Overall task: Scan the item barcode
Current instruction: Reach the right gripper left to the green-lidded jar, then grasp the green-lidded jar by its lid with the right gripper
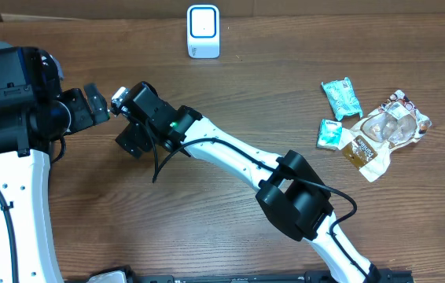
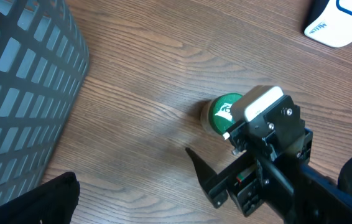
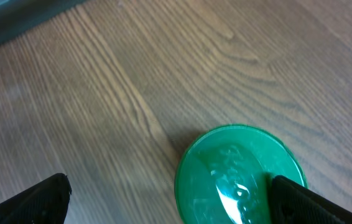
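Green tin [image 3: 238,177] sits on table [image 3: 101,93], lower right of R wrist view, betw. R gripper [image 3: 170,202] jaws, against the right one; jaws spread, released. L gripper [image 1: 90,102] wide open too. 1 tin, 1 scanner [image 1: 203,31], 3 packets [image 1: 340,98], 1 basket [image 2: 20,93].

Brown wooden table [image 1: 285,79] carried everything. White box-shaped plastic scanner [image 1: 203,31] stood at the far edge, about centre. Dark plastic mesh basket [image 2: 20,81] sat at far left. Green round-lidded container [image 2: 221,113] stood on the table left of centre, right of the basket, nearer than the scanner and left of it. Right gripper [image 1: 126,119] hung over it with the container between its spread fingers, closer to one. Left gripper [image 1: 101,106] was just left of the right gripper, basket side. Far right, well apart from the container: teal foil packet [image 1: 341,97], second teal foil packet [image 1: 329,133] nearer than the first, crinkled clear plastic wrapper [image 1: 386,130] just right of both.
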{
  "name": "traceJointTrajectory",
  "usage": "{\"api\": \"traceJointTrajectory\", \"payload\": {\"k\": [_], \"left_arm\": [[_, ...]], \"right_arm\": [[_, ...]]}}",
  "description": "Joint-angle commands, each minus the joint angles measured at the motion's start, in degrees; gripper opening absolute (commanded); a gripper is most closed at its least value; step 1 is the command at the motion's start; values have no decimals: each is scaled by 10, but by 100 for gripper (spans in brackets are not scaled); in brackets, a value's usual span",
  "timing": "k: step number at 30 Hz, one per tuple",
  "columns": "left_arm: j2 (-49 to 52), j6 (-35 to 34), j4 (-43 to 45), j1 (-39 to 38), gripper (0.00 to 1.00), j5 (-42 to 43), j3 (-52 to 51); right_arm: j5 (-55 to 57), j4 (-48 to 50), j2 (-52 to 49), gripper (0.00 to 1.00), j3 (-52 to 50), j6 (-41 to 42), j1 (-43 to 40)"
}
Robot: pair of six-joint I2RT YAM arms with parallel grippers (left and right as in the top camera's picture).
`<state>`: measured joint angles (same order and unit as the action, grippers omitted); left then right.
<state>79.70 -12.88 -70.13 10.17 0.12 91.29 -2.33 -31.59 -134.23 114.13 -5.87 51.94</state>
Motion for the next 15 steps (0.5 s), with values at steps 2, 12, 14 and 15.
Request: {"api": "traceJointTrajectory", "payload": {"k": [2,12,14,15], "left_arm": [[-10,13,0,3,100,-7,3],[-10,13,0,3,99,-7,3],[-10,13,0,3,100,-7,3],[-10,13,0,3,100,-7,3]], "right_arm": [[41,18,-24,100,10,15,-6],[90,38,-20,100,11,15,-10],[90,40,-16,100,12,15,-10],[90,43,-16,100,12,15,-10]]}}
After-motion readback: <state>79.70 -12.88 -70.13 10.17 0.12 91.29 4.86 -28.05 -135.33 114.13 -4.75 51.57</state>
